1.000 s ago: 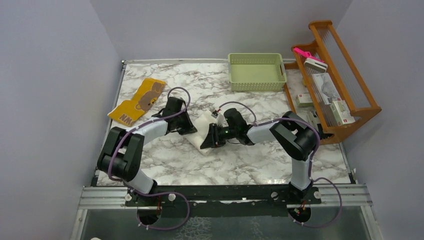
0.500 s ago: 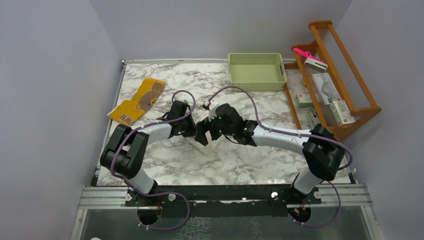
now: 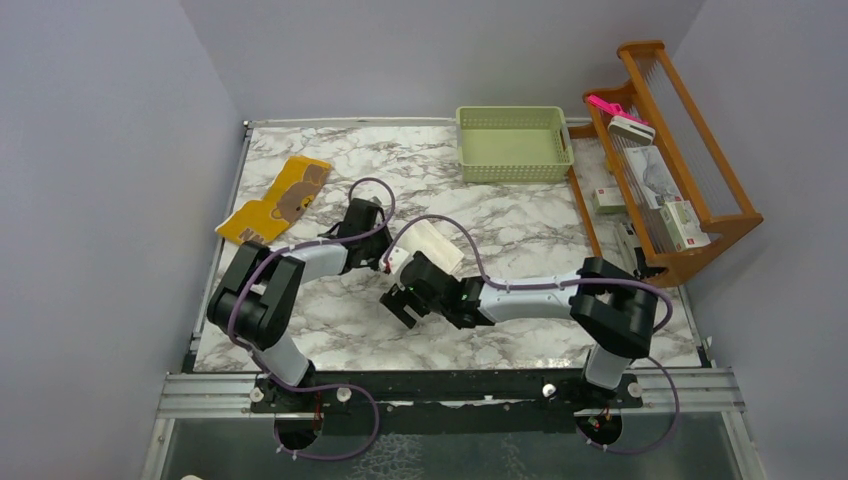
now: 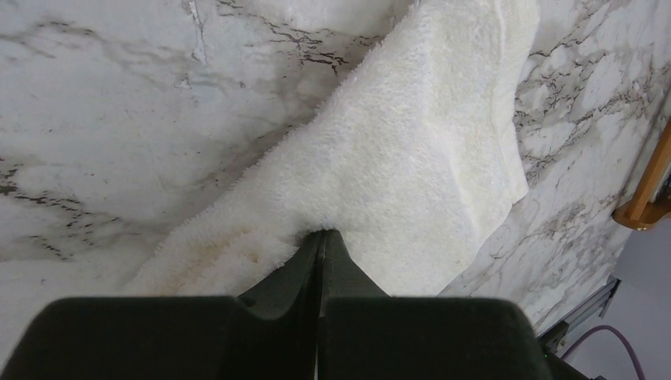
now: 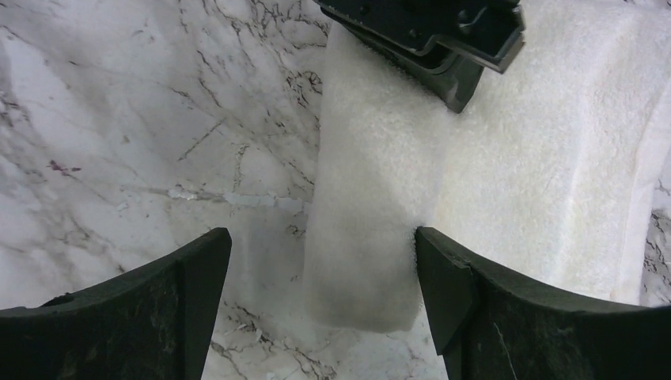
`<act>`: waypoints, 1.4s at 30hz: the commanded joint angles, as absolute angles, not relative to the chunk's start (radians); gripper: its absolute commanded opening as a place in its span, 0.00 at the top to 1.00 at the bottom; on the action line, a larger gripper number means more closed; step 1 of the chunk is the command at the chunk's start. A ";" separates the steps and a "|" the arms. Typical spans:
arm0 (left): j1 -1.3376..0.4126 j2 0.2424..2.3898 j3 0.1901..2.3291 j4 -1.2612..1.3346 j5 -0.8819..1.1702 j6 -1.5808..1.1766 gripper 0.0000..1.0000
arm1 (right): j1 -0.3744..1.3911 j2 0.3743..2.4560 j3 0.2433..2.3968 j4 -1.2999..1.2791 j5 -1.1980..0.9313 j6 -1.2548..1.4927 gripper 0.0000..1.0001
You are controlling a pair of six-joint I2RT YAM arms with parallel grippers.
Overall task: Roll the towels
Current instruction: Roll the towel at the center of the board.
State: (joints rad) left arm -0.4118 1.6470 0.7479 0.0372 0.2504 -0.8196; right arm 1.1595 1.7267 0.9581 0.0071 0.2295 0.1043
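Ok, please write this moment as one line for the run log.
left claw: shut on white towel | right claw: open, towel's end between its fingers | yellow bear towel: far left, apart from both claws

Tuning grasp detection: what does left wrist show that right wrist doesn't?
Only left wrist: the left gripper seen from behind, shut and pinching a fold of the white towel, and a corner of the wooden rack at the right edge. Only right wrist: the right gripper open, with the towel's near end lying between its fingers. Both: the white towel on the marble table, with the left gripper on it.
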 commanded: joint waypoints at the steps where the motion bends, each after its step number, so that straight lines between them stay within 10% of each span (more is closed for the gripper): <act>1: -0.423 1.740 0.710 -0.089 0.173 -0.780 1.00 | 1.189 1.795 0.997 0.067 0.375 0.035 0.17; 8: -0.423 1.759 0.729 -0.127 0.168 -0.760 1.00 | 1.190 1.883 0.981 0.080 0.489 0.054 0.38; 15: -0.393 1.712 0.791 -0.207 0.190 -0.725 1.00 | 1.190 1.886 0.943 0.082 0.404 0.133 0.98; 19: -0.340 1.579 0.885 -0.292 0.197 -0.680 1.00 | 1.156 1.823 0.893 0.124 0.208 0.203 0.99; 27: -0.198 1.353 1.023 -0.419 0.246 -0.625 0.70 | 0.974 1.728 0.836 0.202 -0.281 0.417 0.99; 42: -0.299 1.263 0.759 -0.203 0.418 -0.718 0.80 | 0.662 2.002 0.718 0.727 -0.953 1.027 0.99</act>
